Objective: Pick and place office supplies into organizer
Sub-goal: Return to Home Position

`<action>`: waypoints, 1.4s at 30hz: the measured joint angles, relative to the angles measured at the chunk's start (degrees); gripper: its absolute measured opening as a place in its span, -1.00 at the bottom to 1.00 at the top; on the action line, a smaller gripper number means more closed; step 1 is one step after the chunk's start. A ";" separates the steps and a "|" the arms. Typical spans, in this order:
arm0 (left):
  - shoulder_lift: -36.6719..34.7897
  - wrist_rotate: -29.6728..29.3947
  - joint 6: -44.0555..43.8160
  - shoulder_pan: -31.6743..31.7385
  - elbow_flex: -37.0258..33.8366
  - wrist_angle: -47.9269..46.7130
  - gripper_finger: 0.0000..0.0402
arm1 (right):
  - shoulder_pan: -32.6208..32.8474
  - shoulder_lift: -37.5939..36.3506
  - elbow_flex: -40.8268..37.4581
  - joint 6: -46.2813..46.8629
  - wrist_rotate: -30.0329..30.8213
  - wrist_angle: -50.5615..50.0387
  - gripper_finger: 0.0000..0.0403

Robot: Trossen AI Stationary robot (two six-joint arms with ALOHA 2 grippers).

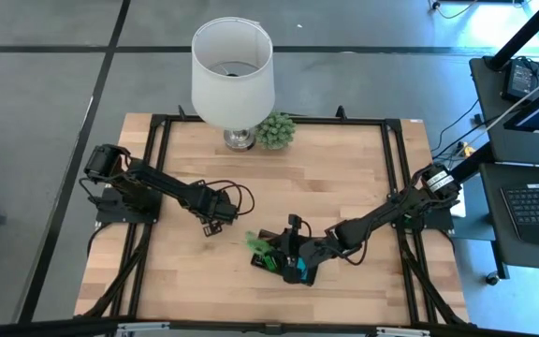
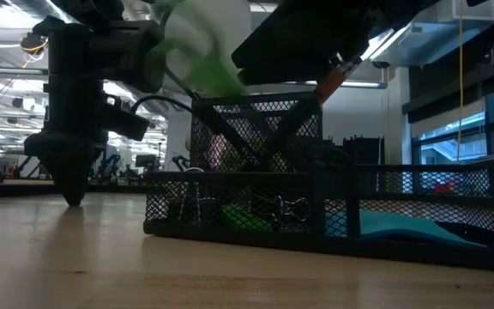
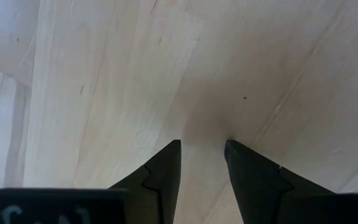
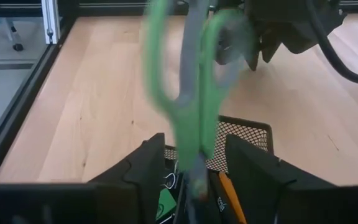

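Note:
The black mesh organizer [image 2: 333,215] sits near the table's near edge [image 1: 286,267]. Its tall cup [image 2: 256,137] holds pens and an orange pencil [image 2: 330,84]. The low compartments hold the blue pad [image 2: 401,227], black clips [image 2: 286,208] and a green piece [image 2: 245,219]. The green-handled scissors [image 4: 188,93] stand blades down in the cup, handles up and blurred [image 1: 254,241]. My right gripper [image 4: 195,168] is open just above the cup, one finger on each side of the scissors. My left gripper [image 3: 202,152] is open, pointing down over bare wood [image 1: 211,225]. My right gripper's fingers [image 4: 151,168] stand on either side of the scissors just below the handles [image 4: 194,152], coming in from the right. A gap shows on both sides, and I cannot tell whether either finger touches. The blades' lower part is hidden inside the cup.
A white lamp [image 1: 233,70] and a small green plant [image 1: 275,130] stand at the far edge. The table's black frame [image 1: 396,178] runs along the sides. Bare wood lies left of the organizer and across the middle [image 1: 326,178].

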 joint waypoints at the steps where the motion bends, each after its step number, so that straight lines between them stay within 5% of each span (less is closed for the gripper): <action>1: 0.00 0.00 -0.21 0.00 0.00 0.00 -0.37 | 0.00 0.00 0.00 0.18 -0.07 0.00 -0.15; 12: -0.02 0.64 -0.87 0.00 0.04 -0.01 -0.37 | 0.04 -1.30 0.01 0.21 -0.93 -0.01 -0.03; 18: -1.40 2.56 -1.56 -0.09 0.02 0.45 -0.37 | 1.07 -12.37 1.67 -2.99 -0.92 -1.00 -0.04; 22: -8.32 2.49 -1.53 -1.45 0.02 2.95 -0.43 | 1.72 -23.02 1.68 -4.02 -1.15 -10.88 -0.04; 30: -28.20 -8.55 2.60 -5.53 -1.95 15.42 -0.58 | -2.08 -34.10 1.46 0.13 -0.53 -37.15 -0.04; 37: -41.53 -7.91 6.08 -6.72 -15.87 39.45 -0.64 | -6.42 -41.33 -12.83 -4.67 -2.10 -21.89 -0.04; 42: -49.51 -9.06 5.82 -6.75 -22.72 44.10 -0.67 | -9.10 -52.32 -27.25 -5.87 -7.97 -7.54 -0.04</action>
